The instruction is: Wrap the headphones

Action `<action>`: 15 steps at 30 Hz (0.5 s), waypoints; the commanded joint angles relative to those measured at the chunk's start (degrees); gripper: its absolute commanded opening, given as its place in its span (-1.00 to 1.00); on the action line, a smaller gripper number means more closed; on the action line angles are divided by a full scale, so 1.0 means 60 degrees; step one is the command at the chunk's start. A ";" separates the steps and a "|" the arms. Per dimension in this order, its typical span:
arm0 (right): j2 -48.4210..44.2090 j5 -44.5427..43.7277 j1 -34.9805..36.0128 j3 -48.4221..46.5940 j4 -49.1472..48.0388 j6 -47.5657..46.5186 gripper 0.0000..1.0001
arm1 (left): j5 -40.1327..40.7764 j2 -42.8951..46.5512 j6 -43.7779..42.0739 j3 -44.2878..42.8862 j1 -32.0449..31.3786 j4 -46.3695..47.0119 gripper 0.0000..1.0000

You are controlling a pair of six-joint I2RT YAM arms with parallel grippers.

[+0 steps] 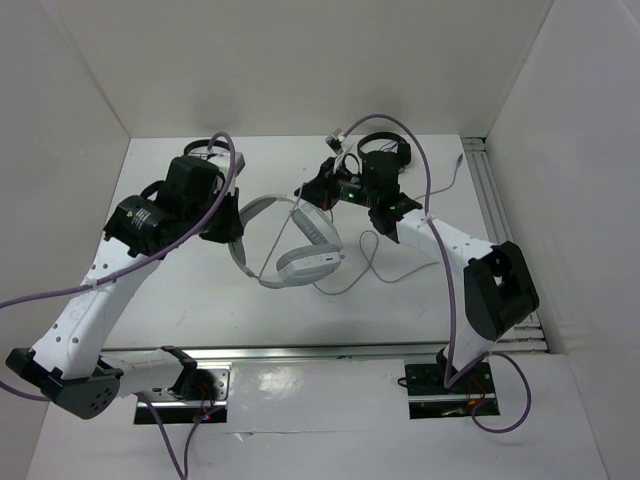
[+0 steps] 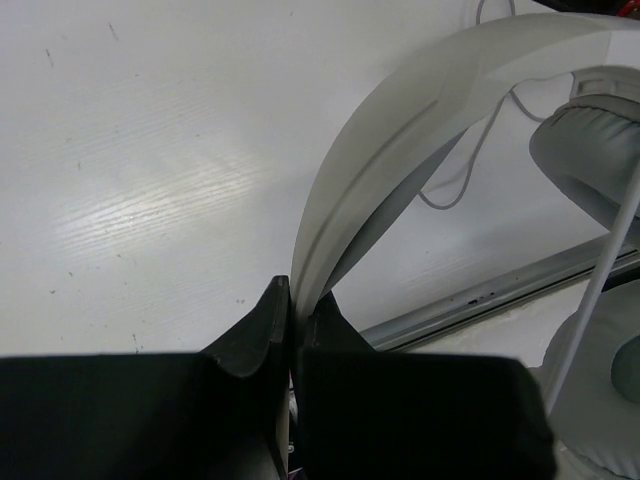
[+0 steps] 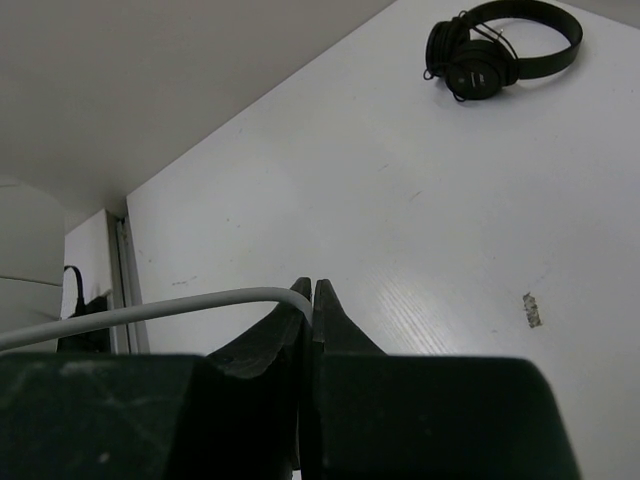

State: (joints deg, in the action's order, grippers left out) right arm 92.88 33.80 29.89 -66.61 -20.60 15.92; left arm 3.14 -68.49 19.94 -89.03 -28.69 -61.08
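On the left, the end effector (image 2: 293, 298) clamps the headphones (image 2: 400, 130).

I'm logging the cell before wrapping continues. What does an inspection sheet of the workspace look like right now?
Surface: white table, faint specks, one small grey mark.
Job's things: white headphones mid-table, held between both arms.
Clutter: black headphones at the far edge; a second dark pair half hidden behind the left arm.
Tools: left tool shut on the headband; right tool shut on the pale cable.
Cables: pale cable's slack loops on the table; purple arm leads arch over both arms.
Surroundings: white walls; metal rails at near and right edges.
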 commanded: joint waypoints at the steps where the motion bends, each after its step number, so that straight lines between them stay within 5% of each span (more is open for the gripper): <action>1: 0.0457 -0.0974 -0.0104 0.0055 -0.0008 0.0201 -1.00 | -0.1680 0.0399 0.0192 -0.0513 -0.0141 0.1010 -1.00; 8: 0.0822 0.0324 -0.0104 0.0320 -0.0566 0.0480 -1.00 | -0.1855 0.0852 0.0469 -0.0191 -0.0141 0.1901 -1.00; 15: 0.1891 0.2218 0.0626 0.1051 -0.3960 0.2251 -0.67 | -0.2412 0.1732 0.1421 0.0277 -0.0141 0.3528 -1.00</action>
State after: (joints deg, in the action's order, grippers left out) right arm 100.31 45.74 31.35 -63.33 -35.73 24.18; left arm 0.86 -63.75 23.00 -85.27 -28.64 -55.44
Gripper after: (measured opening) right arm 0.161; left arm 0.111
